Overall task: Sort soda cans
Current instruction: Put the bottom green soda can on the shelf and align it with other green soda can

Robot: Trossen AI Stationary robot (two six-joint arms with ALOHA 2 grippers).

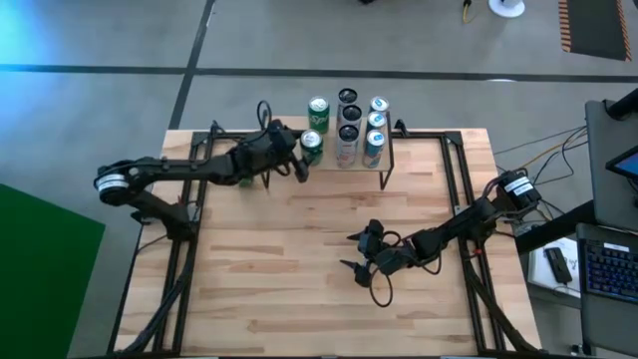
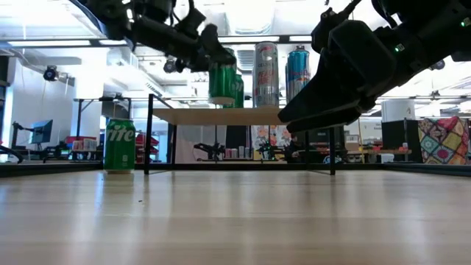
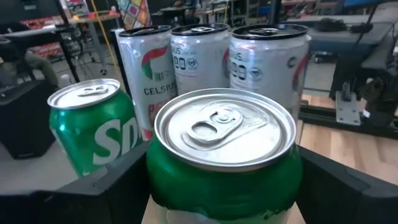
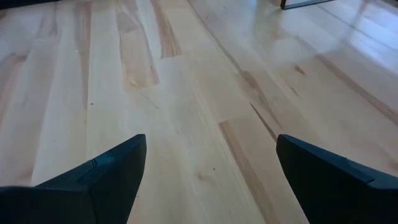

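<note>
Surface: pale wood-plank table (image 1: 329, 259) with black frame rails at the sides; a small raised shelf (image 2: 221, 115) on thin black legs stands at the far edge; grey floor around it; low view shows a workshop room behind with benches, monitors and ceiling lights.

Cans: all small cylinders with silver or black tops and pull tabs, all upright, long axis vertical, tops up; on the shelf in the high view: a green can at the back left (image 1: 318, 108), a middle column of dark-topped cans (image 1: 348, 114), a right column of pale blue and silver cans (image 1: 376, 125); left wrist view shows white-and-silver "CELSIUS" cans (image 3: 205, 59) just behind the held one, with a green neighbour beside it (image 3: 93, 127).

Left gripper (image 1: 305, 152): at the shelf's front left corner, clamped around a green can (image 3: 224, 155), one dark finger on each side; can upright, tab facing the camera; cannot tell whether its base is resting on the shelf or just clear of it.

One more green can (image 2: 119, 146) stands on the table itself, beside the shelf's left leg, label partly readable.

Right gripper (image 1: 367, 254): over bare wood mid-table, well apart from the cans; fingers (image 4: 99, 177) spread wide, nothing between them.
</note>
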